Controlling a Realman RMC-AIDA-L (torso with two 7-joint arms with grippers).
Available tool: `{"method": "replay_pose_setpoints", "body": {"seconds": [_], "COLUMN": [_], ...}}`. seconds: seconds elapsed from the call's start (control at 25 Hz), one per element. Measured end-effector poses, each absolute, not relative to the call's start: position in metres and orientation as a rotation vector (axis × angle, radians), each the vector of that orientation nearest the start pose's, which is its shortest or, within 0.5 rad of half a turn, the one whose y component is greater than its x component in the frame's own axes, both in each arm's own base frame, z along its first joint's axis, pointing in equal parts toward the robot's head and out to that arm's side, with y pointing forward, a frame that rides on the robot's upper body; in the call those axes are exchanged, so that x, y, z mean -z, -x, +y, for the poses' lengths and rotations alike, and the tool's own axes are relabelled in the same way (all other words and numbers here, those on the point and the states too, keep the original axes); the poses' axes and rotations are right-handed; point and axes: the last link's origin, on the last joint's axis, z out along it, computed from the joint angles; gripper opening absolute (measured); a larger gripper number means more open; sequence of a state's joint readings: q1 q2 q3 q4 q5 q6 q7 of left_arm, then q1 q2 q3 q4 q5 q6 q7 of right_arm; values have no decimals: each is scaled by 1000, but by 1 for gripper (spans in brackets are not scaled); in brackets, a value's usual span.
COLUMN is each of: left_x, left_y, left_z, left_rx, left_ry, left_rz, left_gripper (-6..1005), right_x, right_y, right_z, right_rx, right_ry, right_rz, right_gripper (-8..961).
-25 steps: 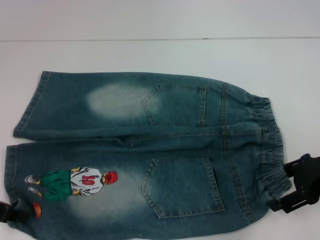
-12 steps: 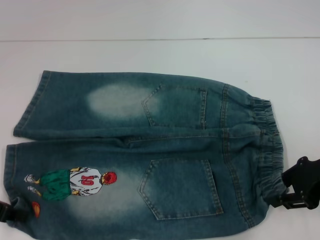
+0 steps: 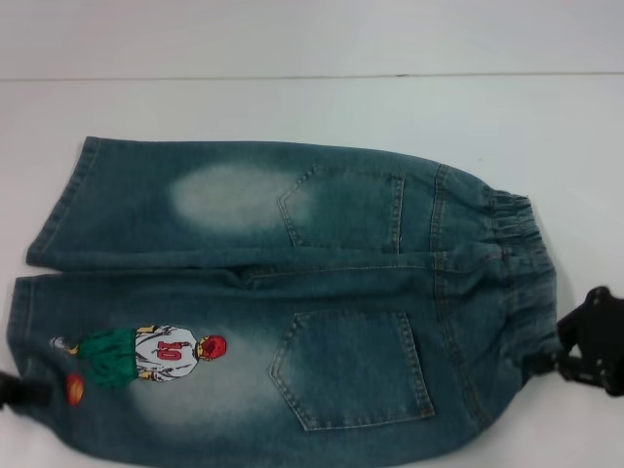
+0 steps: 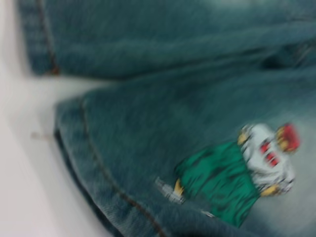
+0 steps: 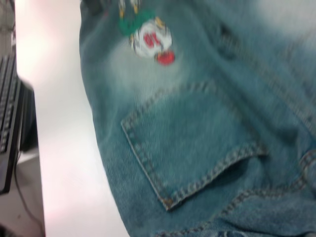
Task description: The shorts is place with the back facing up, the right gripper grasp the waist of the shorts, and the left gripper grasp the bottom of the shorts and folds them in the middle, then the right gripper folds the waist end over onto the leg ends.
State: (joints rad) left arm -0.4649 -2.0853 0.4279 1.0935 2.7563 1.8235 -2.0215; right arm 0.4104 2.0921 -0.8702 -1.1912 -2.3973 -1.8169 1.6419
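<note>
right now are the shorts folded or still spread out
Spread flat: the shorts show both legs side by side and both back pockets facing up on the table.

You've got a plain white counter [image 3: 292,107] here, running back to a faint seam line toward 12 o'clock. The only thing lying on it is the shorts [image 3: 292,292], spread flat with the back pockets up. The waist [image 3: 522,283] points to 3 o'clock and the leg ends [image 3: 54,205] to 9 o'clock. The far leg sits toward 12 o'clock; the near one, with the cartoon figure [image 3: 141,356] and a small red-orange patch [image 3: 75,388], runs off toward 6 o'clock. In the right wrist view you can see the counter's edge, with a dark keyboard [image 5: 9,113] lower down beyond it.
</note>
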Motion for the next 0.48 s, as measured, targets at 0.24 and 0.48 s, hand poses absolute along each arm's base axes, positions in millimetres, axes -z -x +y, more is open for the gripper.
{"method": "replay_pose_setpoints", "body": {"seconds": [0.24, 0.48], "left_x": [-102, -108], "left_y": [329, 314], "left_z": [277, 304], "left_rx": [170, 305], "left_ry": [2425, 2382], "left_rz": [-1467, -1339], "left_gripper": [43, 47], "right_x": [-75, -95], "right_y": [-278, -280], "right_z": [294, 309], "right_rx": [-150, -282], "right_ry": [2795, 2616], "right_rz": [622, 677], "right_gripper": [72, 62]}}
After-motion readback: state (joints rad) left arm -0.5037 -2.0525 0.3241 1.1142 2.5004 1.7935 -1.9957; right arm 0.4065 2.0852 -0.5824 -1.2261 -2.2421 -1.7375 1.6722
